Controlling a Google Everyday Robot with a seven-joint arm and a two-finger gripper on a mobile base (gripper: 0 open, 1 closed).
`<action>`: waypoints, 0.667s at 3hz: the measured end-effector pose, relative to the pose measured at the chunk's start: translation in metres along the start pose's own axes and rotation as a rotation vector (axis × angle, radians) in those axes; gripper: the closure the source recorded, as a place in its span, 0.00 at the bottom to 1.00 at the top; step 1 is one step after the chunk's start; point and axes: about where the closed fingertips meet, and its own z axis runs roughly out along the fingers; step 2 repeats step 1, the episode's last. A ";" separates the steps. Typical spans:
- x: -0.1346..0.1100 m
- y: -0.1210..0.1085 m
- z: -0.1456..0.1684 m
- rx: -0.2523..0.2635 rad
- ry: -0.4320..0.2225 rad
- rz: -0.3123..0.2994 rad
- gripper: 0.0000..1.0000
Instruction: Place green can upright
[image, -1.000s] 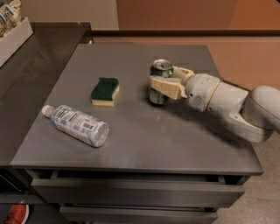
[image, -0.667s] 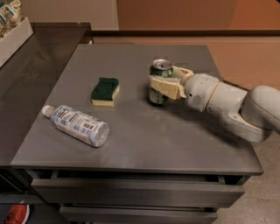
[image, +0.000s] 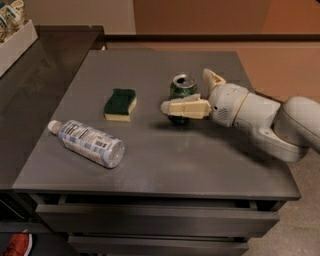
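1. Since a second ago my fingers (image: 186, 108) have spread fully open: the near one now sits lower across the front of the green can (image: 182, 85), and the far one has lifted off behind the can's right side.
2. The green can has shifted slightly. It stands upright on the table (image: 200, 160), silver top facing up.
3. My fingers are apart and not clamping the can. The near finger lies flat across the can's lower front, hiding part of its wall. The far finger points up and away, just right of the can, with a gap showing between them.
4. I cannot tell whether the near finger still touches the can's wall or only passes in front of it.
5. My white arm (image: 270, 120) reaches in from the right of the can, low over the table.
6. A green-topped yellow sponge (image: 120, 104) lies flat to the left of the can, well apart from it.
7. A clear plastic bottle (image: 87, 143) with a white cap lies on its side further left of the can and nearer the table's front edge, cap pointing left.
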 end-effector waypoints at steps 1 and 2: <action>0.000 0.000 0.000 0.000 0.000 0.000 0.00; 0.000 0.000 0.000 0.000 0.000 0.000 0.00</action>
